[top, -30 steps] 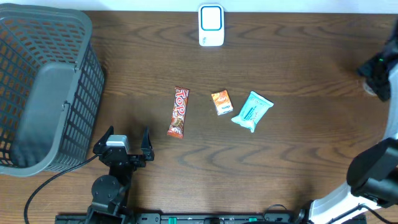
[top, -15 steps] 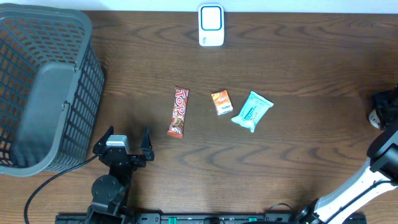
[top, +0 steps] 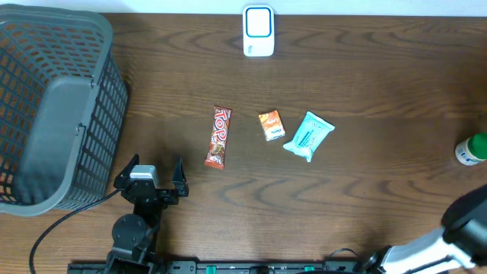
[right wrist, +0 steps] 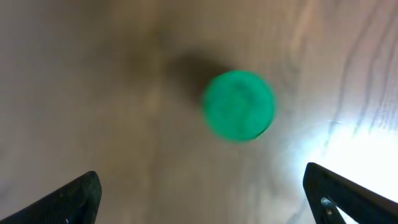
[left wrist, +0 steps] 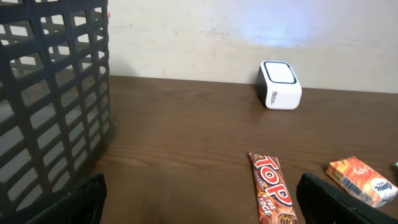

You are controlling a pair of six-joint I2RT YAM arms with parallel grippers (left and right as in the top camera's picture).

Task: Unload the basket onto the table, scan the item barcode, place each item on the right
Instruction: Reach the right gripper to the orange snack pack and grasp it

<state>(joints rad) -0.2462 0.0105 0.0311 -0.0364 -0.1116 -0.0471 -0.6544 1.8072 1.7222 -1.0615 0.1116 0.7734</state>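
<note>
A white barcode scanner [top: 259, 31] stands at the table's far edge, also in the left wrist view [left wrist: 280, 85]. Mid-table lie a red TOP chocolate bar [top: 218, 137], a small orange packet [top: 271, 125] and a teal packet [top: 308, 135]. A green-capped bottle [top: 473, 148] stands at the right edge. In the blurred right wrist view its green cap [right wrist: 239, 106] lies below my right gripper [right wrist: 202, 199], which is open and empty above it. My left gripper [top: 156, 179] rests open near the front edge, with the chocolate bar [left wrist: 272, 190] just ahead of its right finger.
A large grey mesh basket [top: 53, 106] fills the left side of the table and shows as a dark grid wall [left wrist: 50, 93] in the left wrist view. Part of the right arm [top: 466, 219] hangs over the front right corner.
The right gripper has opened and drawn back off the green-capped bottle, which now stands uncovered at the right edge. The left arm has not moved.
</note>
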